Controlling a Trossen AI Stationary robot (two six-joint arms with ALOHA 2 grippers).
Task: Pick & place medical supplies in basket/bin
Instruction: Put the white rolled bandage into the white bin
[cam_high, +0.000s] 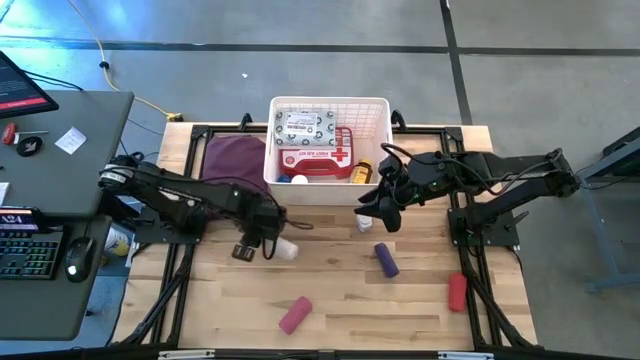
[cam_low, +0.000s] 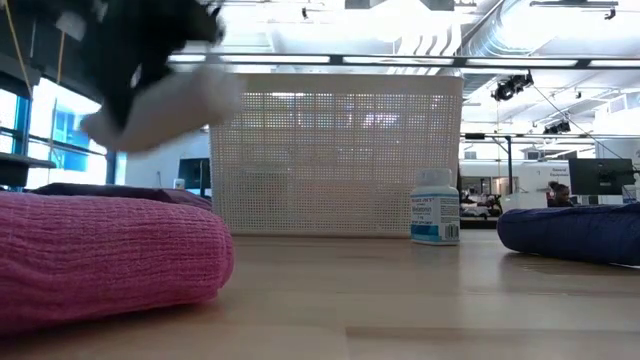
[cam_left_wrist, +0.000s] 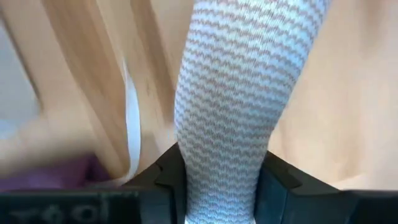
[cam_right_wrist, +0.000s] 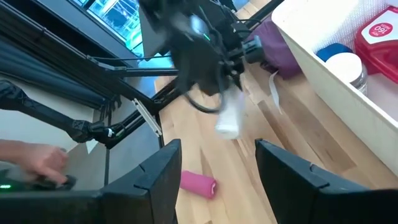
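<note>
Two arms work over the wooden table (cam_high: 340, 300), and going from left to right the first thing is a desk (cam_high: 60, 200) with a keyboard (cam_high: 25, 250) and mouse (cam_high: 77, 258) beside the table. Next comes the left gripper (cam_high: 268, 243), in front of the maroon pouch (cam_high: 235, 158), closed around a white roll (cam_high: 284, 248); its wrist view shows the roll (cam_left_wrist: 239, 93), a wavy-knit bandage, clamped between the two dark fingers (cam_left_wrist: 168, 180). From table height the same roll (cam_low: 165, 105) hangs clear above the wood, in front of the basket's slotted wall.

A pink roll (cam_high: 295, 314) lies on the table nearer the front edge (it fills the low view's left side (cam_low: 100, 255)).

Behind, at the table's far edge and beside the pouch, sits the white basket (cam_high: 328, 103). Inside it are a grey-white wipes packet (cam_high: 305, 128), a red first-aid case (cam_high: 318, 157) and an amber jar (cam_high: 362, 171), with a bottle near the front wall.

Just in front of the basket's right corner hovers the right gripper (cam_high: 375, 210), fingers (cam_right_wrist: 143, 180) spread apart with nothing between them. A small white bottle (cam_high: 364, 222) with a blue label stands on the table near it, upright, also seen in the low view (cam_low: 435, 206).

Farther right lie a purple roll (cam_high: 386, 260) and then a red roll (cam_high: 457, 291), well apart from each other, both on the wood.

A person's hand (cam_right_wrist: 37, 158) rests on a dark device beyond the table's front edge in the right wrist view.
</note>
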